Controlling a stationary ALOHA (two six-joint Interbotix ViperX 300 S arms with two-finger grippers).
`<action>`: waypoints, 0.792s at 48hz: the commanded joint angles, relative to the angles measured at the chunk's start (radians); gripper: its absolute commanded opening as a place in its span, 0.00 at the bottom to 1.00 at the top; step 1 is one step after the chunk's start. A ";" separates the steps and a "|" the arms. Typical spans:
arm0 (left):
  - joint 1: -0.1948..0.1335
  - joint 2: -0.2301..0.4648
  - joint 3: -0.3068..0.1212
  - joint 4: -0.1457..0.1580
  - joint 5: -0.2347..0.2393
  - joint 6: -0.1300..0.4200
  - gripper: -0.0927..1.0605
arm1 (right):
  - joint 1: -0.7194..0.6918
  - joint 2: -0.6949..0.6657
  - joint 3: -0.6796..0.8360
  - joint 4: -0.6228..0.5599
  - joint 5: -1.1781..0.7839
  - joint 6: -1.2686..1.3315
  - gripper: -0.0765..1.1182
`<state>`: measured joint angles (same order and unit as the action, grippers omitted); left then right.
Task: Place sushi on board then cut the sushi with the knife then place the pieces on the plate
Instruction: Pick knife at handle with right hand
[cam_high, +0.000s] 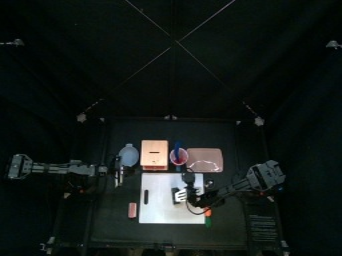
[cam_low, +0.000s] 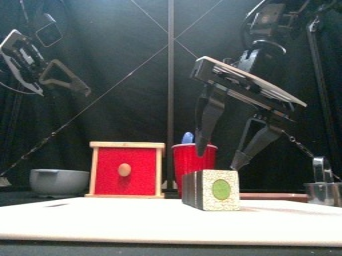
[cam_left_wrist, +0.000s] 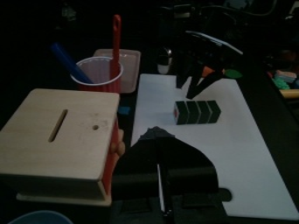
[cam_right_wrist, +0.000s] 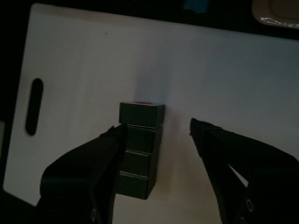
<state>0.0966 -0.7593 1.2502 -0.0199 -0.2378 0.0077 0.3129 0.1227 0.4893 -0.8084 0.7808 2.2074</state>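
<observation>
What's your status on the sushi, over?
Right gripper open, fingers poised over sushi roll. Roll on white board, in slices lined up together. Left gripper parked by wooden box. Nothing in the way.

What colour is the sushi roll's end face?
The sushi roll has a cream end with a green centre; front view shows it best.

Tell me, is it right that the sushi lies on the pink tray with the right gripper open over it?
Not quite. The sushi lies on the white board, not on the tray, as the right wrist view shows. The right gripper is indeed open over it.
</observation>
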 joint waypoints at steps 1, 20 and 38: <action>0.009 0.002 -0.012 -0.003 -0.002 -0.002 0.06 | -0.023 -0.098 0.058 -0.057 -0.067 -0.002 0.82; 0.023 0.002 -0.017 -0.006 -0.006 -0.003 0.06 | -0.161 -0.314 0.295 -0.279 -0.275 -0.006 0.82; 0.023 0.002 -0.032 -0.035 -0.012 -0.005 0.06 | -0.390 -0.466 0.431 -0.273 -0.471 -0.253 0.82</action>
<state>0.1166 -0.7609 1.2487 -0.0460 -0.2393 0.0046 -0.0337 -0.2976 0.9204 -1.0953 0.3329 1.9988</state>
